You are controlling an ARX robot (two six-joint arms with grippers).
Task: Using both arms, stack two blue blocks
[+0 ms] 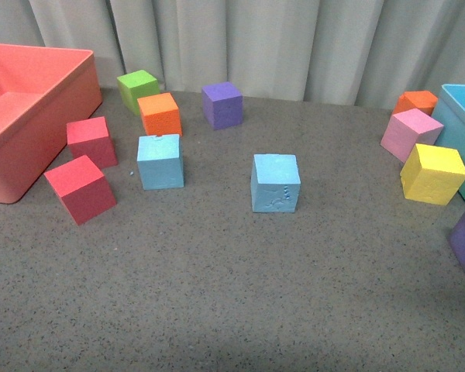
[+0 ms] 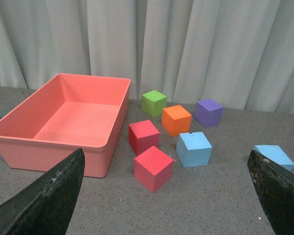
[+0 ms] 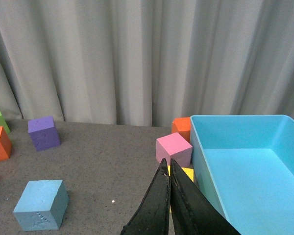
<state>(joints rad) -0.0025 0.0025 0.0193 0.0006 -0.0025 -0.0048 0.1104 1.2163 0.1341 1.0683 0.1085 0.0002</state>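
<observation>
I see no arm in the front view. My left pincer (image 2: 165,154) is held above the worktop (image 1: 217,302), its fingers wide apart and nothing between them. My right pincer (image 3: 168,164) has its fingers pressed together and is empty; it points toward the pink cube (image 3: 174,148). One blue block (image 1: 160,161) stands left of centre, just on the near side of the orange cube (image 1: 160,113). The scuffed blue block (image 1: 275,182) stands at the centre, well apart from it.

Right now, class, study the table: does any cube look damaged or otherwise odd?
Yes. The centre sky-blue cube has gouged scuff marks low on its front face; the other sky-blue cube shows only a tiny nick at its top edge.
</observation>
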